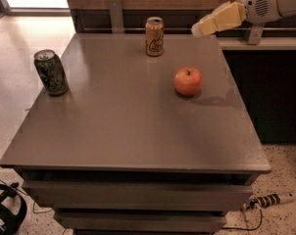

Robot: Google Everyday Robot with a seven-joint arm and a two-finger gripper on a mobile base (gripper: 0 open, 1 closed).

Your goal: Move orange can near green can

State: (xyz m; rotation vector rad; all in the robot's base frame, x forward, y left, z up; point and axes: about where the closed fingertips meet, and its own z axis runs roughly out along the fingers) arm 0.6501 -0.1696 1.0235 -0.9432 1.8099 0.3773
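Observation:
The orange can point(155, 36) stands upright at the back middle of the grey table point(128, 126). The green can point(51, 72) stands upright near the table's left edge. My gripper point(199, 29) reaches in from the upper right, above the table's back right corner, to the right of the orange can and apart from it. It holds nothing that I can see.
A red-orange apple point(188, 81) sits right of the table's middle, below the gripper. A wooden wall and a rail run behind the table. A dark cabinet stands to the right. Cables and a power strip point(268, 199) lie on the floor.

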